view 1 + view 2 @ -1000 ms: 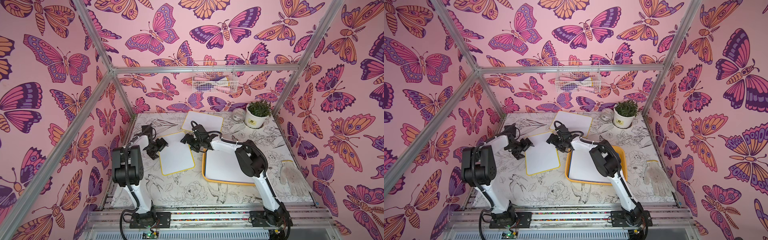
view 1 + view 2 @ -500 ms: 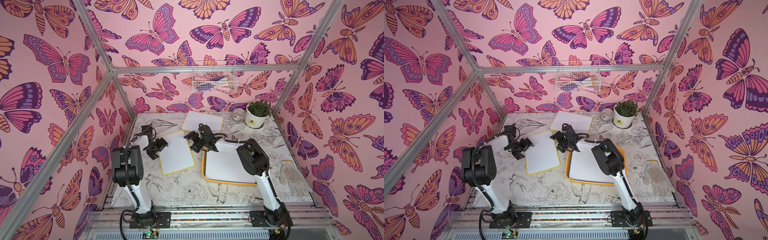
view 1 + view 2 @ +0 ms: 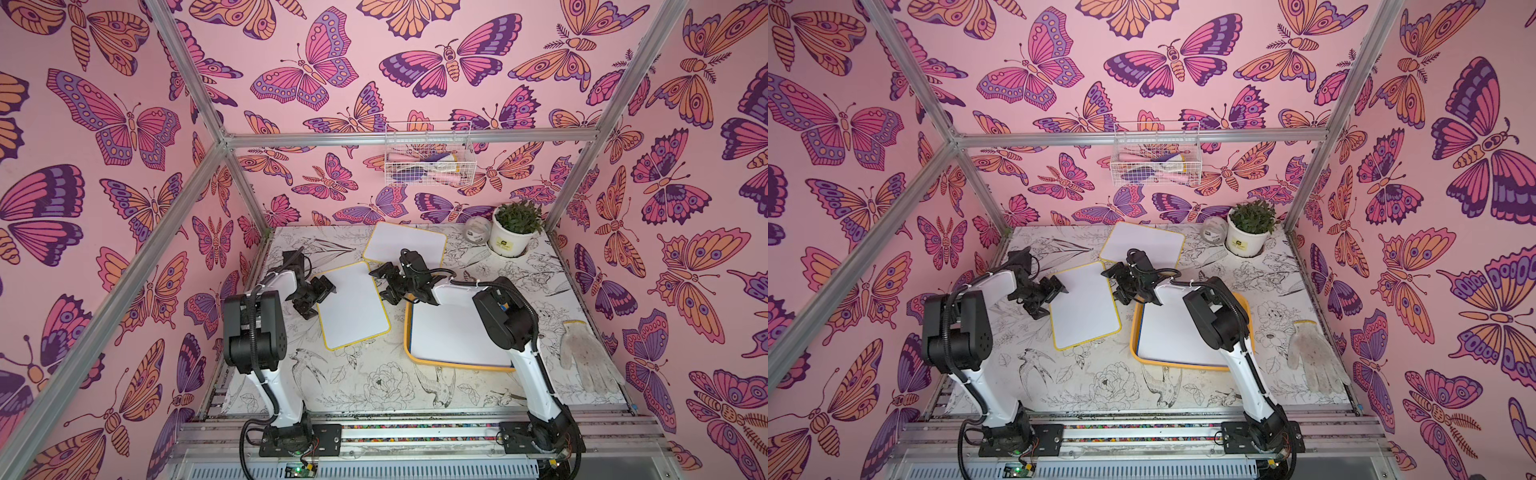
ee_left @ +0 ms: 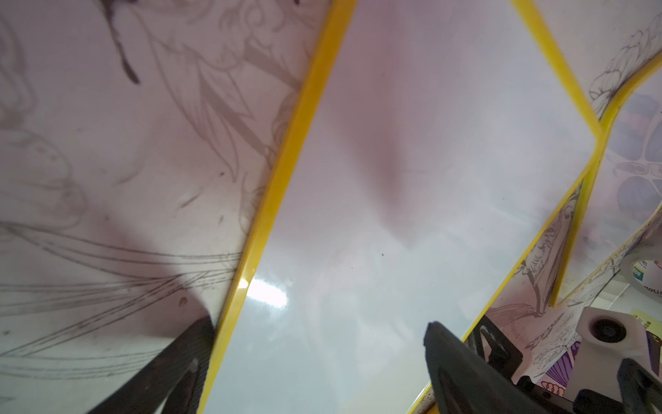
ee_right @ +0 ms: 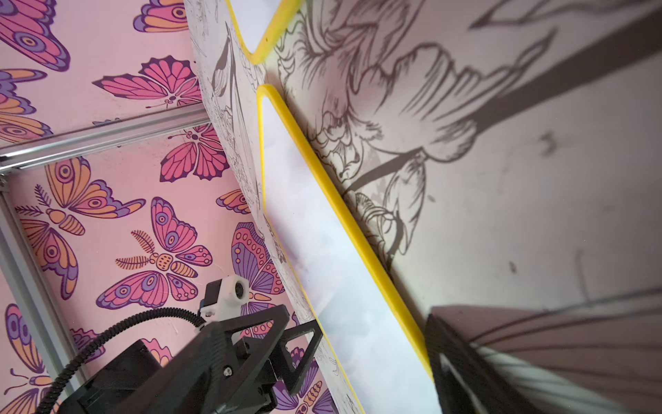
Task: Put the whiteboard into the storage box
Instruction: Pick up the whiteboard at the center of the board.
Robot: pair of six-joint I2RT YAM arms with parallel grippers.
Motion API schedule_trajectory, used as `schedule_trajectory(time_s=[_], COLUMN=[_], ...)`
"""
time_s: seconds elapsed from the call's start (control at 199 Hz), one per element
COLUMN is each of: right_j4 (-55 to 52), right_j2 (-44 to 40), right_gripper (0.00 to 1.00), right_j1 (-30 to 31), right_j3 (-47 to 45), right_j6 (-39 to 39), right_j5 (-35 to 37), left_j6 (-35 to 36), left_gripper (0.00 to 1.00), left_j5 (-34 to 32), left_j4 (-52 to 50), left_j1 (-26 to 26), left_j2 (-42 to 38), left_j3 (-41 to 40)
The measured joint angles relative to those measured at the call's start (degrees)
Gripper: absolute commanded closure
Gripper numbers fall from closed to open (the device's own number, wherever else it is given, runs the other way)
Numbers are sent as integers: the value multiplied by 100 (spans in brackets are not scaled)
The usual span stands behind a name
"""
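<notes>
pinching opposite edges of the whiteboard (image 3: 353, 305) between the open, empty left and right jaws should keep it level.

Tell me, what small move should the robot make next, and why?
Probably close the right gripper on the yellow edge of the middle whiteboard. Its jaws stand open over that edge in the right wrist view, the board lies flat on the table, and the storage box sits just beside it. The left gripper is open too.

Top views look down; wrist views skim whiteboard (image 4: 394, 215).
</notes>
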Motion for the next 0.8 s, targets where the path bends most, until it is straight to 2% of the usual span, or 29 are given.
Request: schedule_trajectory(time_s=[0.261,0.446,0.642,0.798], right_j4=[-1707,-2614,-2979,-2872], right_j2=[26,50,57,57], right_gripper=[9,9,7,7], right_j1=[249,588,994,1294], right_j3=[793,1185,1259,1095], right_j6=[-1617,-2988,-4197,-4815], right_j5=[518,1346,2284,3001], left_j6=[-22,-22,-22,-15], left_gripper=[6,6,6,6], left_j5=[125,216,234,232], left_j4=[46,68,70,68], left_j1=[2,2,0,0], left_j2=[11,24,33,35], left_j3=[0,0,0,2])
